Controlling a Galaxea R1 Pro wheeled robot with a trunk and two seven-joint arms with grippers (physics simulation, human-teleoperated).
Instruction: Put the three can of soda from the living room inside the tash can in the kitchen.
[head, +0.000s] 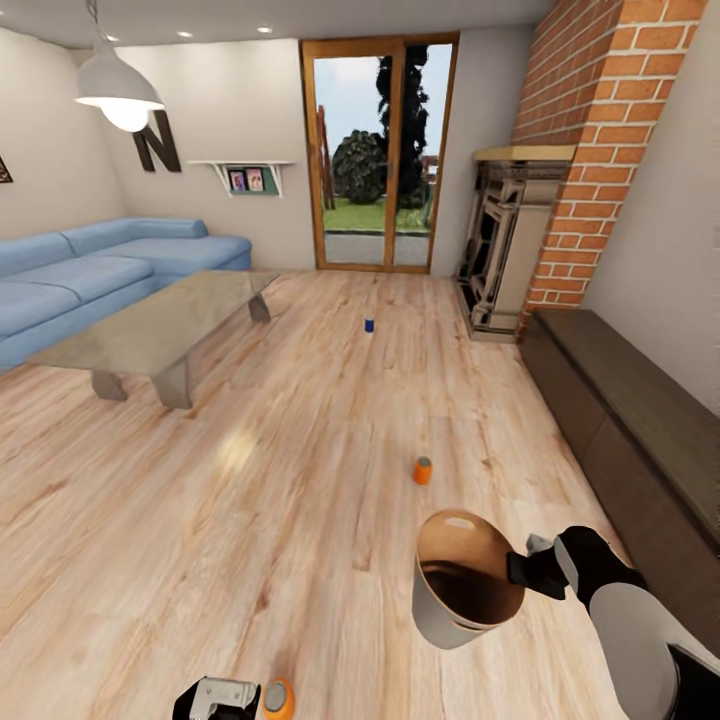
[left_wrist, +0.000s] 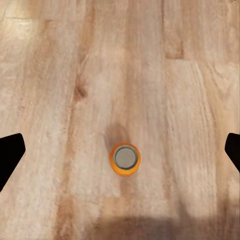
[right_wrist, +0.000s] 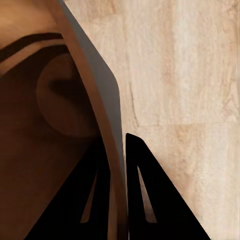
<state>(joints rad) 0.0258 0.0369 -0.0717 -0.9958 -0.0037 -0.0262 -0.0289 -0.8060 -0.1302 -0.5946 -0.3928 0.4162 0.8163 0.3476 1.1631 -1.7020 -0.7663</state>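
The trash can, grey outside and glossy orange-brown inside, hangs above the floor at the lower right, tilted. My right gripper is shut on its rim; in the right wrist view the two fingers pinch the bin wall. One orange soda can stands on the floor at the bottom edge, beside my left gripper. Seen from above in the left wrist view, this can sits between the wide-open fingers. A second orange can stands mid-floor. A blue can stands farther off, toward the glass doors.
A grey low table and blue corner sofa fill the left. A dark low bench runs along the right wall below the brick chimney and fireplace. Wood-framed glass doors stand at the back. Light wood floor lies between.
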